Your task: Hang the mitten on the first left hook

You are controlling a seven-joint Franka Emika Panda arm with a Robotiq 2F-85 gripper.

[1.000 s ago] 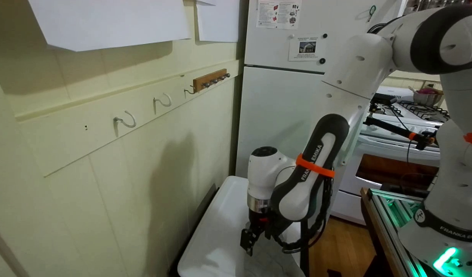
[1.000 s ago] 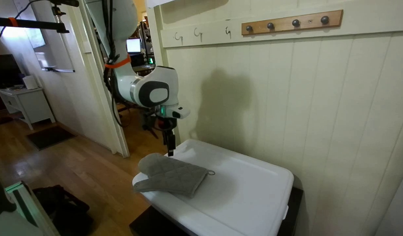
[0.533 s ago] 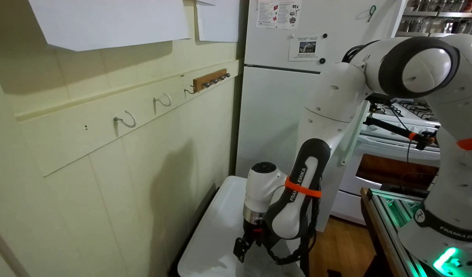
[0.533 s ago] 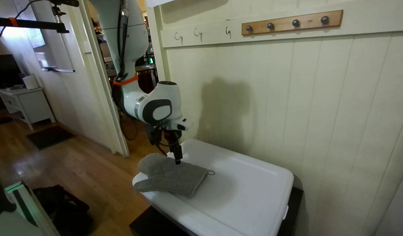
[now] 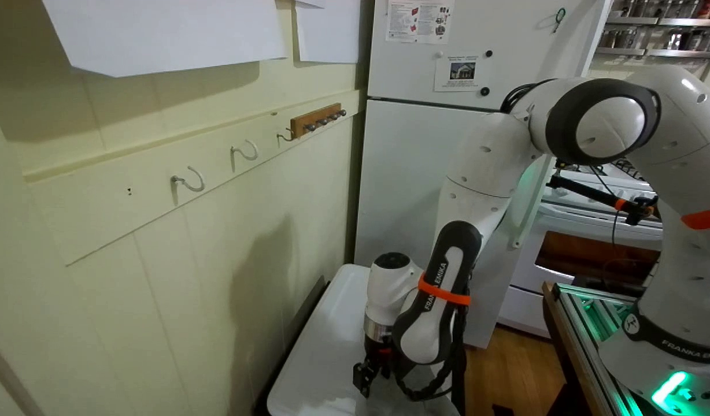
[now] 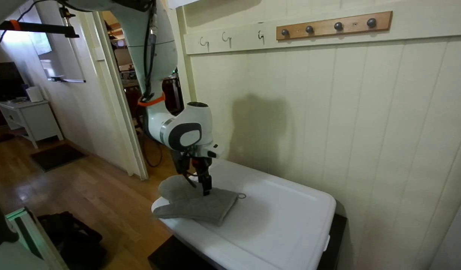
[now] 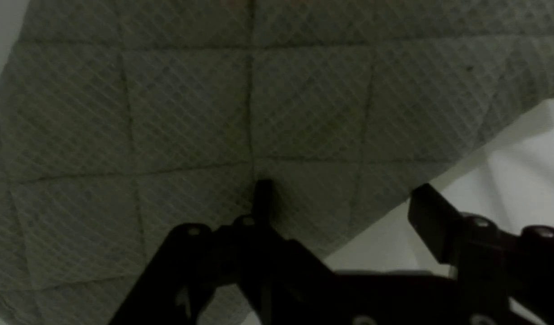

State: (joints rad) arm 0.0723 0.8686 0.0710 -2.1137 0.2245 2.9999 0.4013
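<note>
Lowered since the earlier frame, my gripper (image 7: pixel 342 194) stands jaws apart, holding nothing, one side over the quilted oven mitt (image 6: pixel 196 207), the other just past its edge. The mitt lies on the white table (image 6: pixel 275 225). Only the approach looks done; gripping, lifting and hanging on the leftmost silver hook (image 5: pixel 186 183), well above the mitt, remain.

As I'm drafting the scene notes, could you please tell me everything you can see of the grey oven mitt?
The grey oven mitt looks like padded fabric, quilted in squares with a fine crosshatch. It lies unhung on the white surface, its thumb beside the broader rounded end, which appears to jut past the surface's edge. A small loop sticks out at one cuff corner. The open gripper straddles the mitt's side edge: one finger over it, perhaps touching, the other outside.
</note>
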